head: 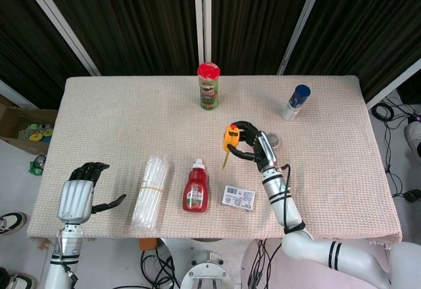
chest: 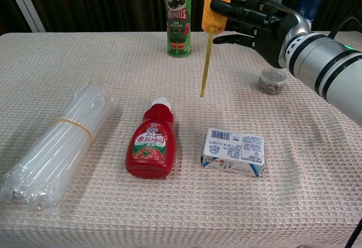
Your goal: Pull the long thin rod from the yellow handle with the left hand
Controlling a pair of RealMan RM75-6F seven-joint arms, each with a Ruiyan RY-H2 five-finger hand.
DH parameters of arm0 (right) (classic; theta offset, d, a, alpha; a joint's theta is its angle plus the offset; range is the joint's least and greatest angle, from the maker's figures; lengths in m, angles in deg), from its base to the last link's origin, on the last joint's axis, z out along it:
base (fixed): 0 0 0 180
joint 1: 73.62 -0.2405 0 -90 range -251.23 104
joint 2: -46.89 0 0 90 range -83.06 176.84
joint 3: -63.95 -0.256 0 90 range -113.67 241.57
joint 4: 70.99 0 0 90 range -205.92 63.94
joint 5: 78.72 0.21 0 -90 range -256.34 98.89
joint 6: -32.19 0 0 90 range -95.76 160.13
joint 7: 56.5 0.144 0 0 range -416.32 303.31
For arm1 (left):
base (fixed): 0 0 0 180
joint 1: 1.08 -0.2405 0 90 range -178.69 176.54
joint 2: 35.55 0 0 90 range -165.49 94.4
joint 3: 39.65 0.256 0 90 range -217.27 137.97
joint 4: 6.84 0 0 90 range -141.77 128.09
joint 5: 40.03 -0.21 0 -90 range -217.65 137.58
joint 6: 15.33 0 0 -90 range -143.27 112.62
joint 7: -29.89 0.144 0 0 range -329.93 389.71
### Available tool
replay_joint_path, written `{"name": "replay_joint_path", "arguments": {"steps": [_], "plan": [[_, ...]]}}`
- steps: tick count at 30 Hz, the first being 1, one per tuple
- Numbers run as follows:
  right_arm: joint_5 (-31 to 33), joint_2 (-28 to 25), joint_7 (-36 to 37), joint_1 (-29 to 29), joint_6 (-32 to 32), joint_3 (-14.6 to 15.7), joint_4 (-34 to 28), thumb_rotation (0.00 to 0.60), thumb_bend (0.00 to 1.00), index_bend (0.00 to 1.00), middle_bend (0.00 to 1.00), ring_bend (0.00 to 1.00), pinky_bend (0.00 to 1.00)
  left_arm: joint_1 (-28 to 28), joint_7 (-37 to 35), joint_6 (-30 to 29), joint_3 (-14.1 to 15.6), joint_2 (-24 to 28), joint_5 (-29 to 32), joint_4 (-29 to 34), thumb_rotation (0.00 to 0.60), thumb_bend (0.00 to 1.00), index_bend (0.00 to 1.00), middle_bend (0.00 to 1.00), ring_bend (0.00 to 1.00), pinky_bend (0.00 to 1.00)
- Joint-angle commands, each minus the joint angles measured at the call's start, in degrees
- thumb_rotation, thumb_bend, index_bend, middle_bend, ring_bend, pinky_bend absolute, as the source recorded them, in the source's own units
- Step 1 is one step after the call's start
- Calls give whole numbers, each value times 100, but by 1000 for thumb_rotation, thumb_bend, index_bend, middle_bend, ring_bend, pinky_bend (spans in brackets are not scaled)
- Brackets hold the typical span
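On the woven tablecloth [head: 329, 170] we count one crisp can [head: 208, 86], one blue-capped bottle [head: 296, 101], one ketchup bottle [head: 196, 187], one small white box [head: 237, 197], one bundle of clear straws [head: 150, 192] and one little round tin [chest: 272, 82] tucked behind the right wrist. One yellow handle [chest: 217, 4] is up in the air, with one long thin rod [chest: 206, 61] hanging straight down from it, its tip above the cloth between the ketchup bottle and the box.

From the chest camera the can's top and the handle's top are cut off at the frame edge, and the blue bottle is only a dark shape behind the arm. The tin is barely visible from the head camera.

Right hand [chest: 257, 25]: fingers wrapped round the yellow handle, holding it clear of the table. Left hand [head: 80, 193]: low at the near left corner, well apart from the rod, fingers partly curled, thumb out, holding nothing.
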Motion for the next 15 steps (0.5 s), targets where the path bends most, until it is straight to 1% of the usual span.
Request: {"name": "replay_joint_path", "arguments": {"steps": [1, 8, 11, 13, 15], "plan": [[-15, -10, 12, 7, 7, 3, -8, 600, 334, 702, 627, 613, 450, -11, 11, -14, 3, 15, -2, 19, 191, 59, 275, 251, 205, 280], [-76, -38, 29, 50, 42, 71, -48, 600, 335, 702, 627, 613, 450, -11, -28, -21, -7, 13, -18, 32, 186, 58, 275, 251, 205, 280], [-125, -49, 21, 69, 76, 105, -59, 600, 335, 702, 627, 613, 451, 25, -66, -15, -68, 23, -25, 35, 189, 60, 276, 251, 205, 280], [-142, -56, 2, 69, 88, 114, -64, 600, 335, 703, 627, 613, 451, 89, -166, 17, -140, 79, -61, 102, 236, 76, 279, 251, 205, 281], [-139, -48, -35, 61, 104, 115, -61, 600, 335, 702, 627, 613, 450, 211, -251, 79, -300, 239, -92, 273, 326, 102, 281, 251, 205, 289]]}}
